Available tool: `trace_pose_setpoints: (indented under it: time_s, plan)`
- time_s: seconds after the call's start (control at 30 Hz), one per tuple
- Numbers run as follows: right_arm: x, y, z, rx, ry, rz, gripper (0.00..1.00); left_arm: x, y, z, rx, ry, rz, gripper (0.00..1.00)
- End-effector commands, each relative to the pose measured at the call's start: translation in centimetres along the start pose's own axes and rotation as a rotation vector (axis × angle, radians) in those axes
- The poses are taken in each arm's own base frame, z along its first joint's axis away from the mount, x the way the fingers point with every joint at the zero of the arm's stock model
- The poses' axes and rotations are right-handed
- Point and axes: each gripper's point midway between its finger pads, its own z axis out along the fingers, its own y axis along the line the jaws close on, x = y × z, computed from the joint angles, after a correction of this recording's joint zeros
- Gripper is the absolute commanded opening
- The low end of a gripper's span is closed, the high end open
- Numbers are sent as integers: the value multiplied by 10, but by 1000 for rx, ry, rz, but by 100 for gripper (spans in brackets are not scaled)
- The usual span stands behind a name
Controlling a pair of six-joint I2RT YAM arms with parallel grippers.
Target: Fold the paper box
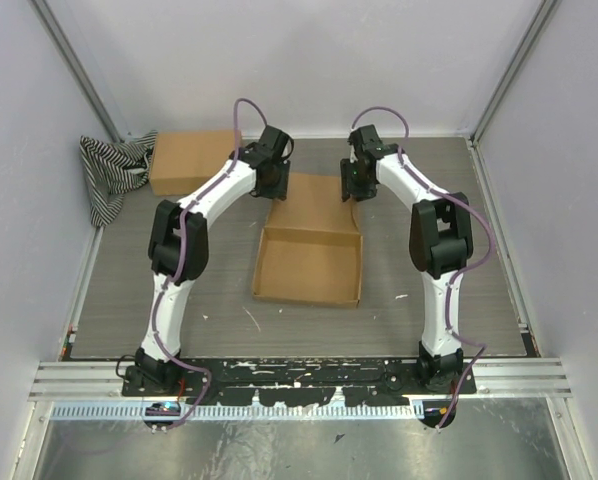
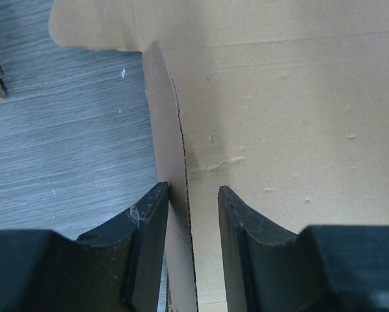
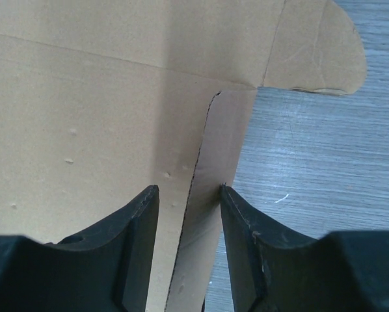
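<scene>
Well beyond the left gripper's [image 1: 272, 182] table-side jaw lie a closed brown cardboard box [image 1: 191, 160] and a crumpled black-and-white striped cloth [image 1: 114, 172], neither in the way. Bare grey table [image 1: 459, 260] lies open outside both grippers. The brown cardboard paper box [image 1: 309, 262] sits between them, its lid panel under the inner jaws. Both the left gripper and the right gripper [image 3: 189, 221] stand part open and pinch nothing. Each straddles an upright flap, the left flap [image 2: 170, 143] and the right flap [image 3: 214, 162], which leans on the table-side finger.
</scene>
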Motion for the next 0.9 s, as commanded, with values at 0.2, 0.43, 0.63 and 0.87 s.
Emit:
trace_pose_setpoints:
  time_s: [0.2, 0.43, 0.63, 0.87]
  plan:
    - [-10, 19, 0, 26, -30, -38, 48, 13, -8, 9, -70, 53, 96, 43]
    - [-10, 21, 2, 54, -27, -52, 48, 12, -2, 6, -141, 49, 137, 37]
    - [-18, 3, -8, 97, -51, -27, 51, -6, 24, -8, -270, -67, 112, 0]
    - [-32, -25, -32, 49, -82, 34, 52, -25, 40, -32, -296, -263, 81, 0]
